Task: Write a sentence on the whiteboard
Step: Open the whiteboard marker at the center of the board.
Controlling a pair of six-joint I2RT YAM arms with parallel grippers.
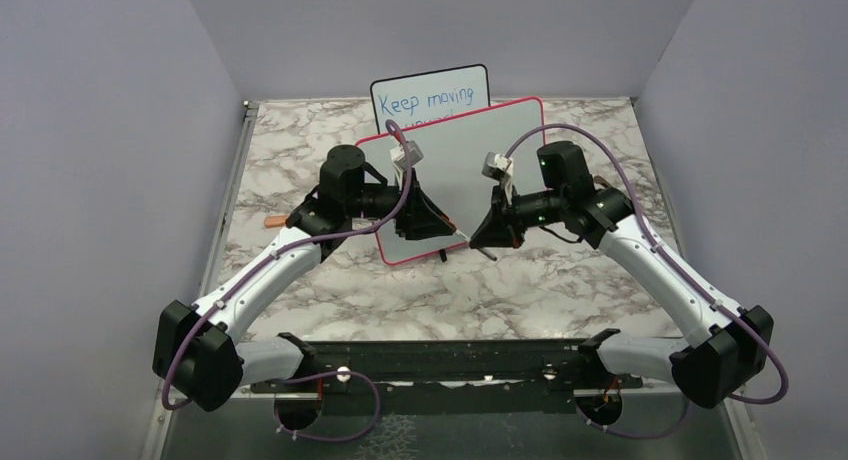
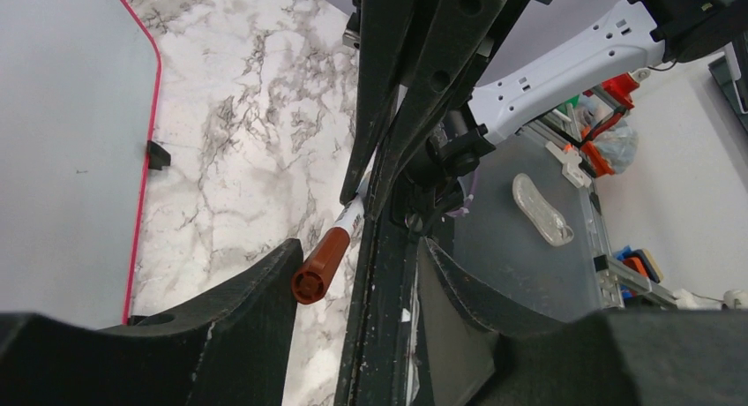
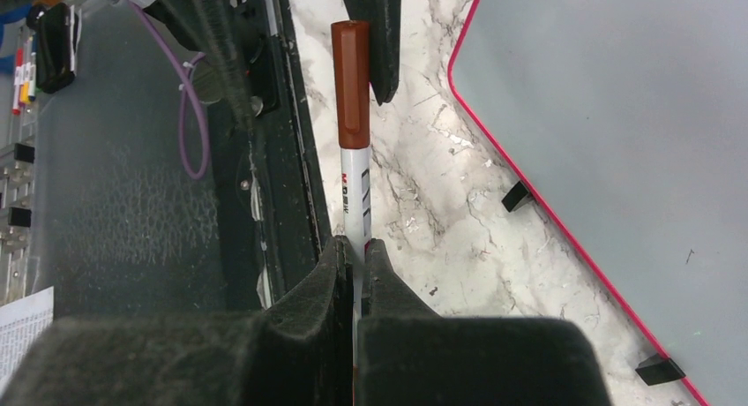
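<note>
The whiteboard (image 1: 480, 160) with its pink-red frame lies tilted in the table's middle, its surface blank; no sentence shows on it. It also appears in the left wrist view (image 2: 62, 132) and the right wrist view (image 3: 617, 115). My right gripper (image 3: 355, 247) is shut on the white body of a marker (image 3: 353, 185), just off the board's near edge (image 1: 485, 236). The marker's brown cap (image 3: 351, 84) is on. My left gripper (image 2: 357, 247) is open, facing the right one (image 1: 440, 220), and the cap (image 2: 319, 266) sits between its jaws, close to the left finger (image 2: 238, 309).
A smaller black-framed board (image 1: 430, 100) with blue writing stands behind the whiteboard. A small orange-brown object (image 1: 272, 222) lies on the marble table left of the left arm. Grey walls enclose the table on three sides. The whiteboard's black feet (image 3: 516, 194) rest on the marble.
</note>
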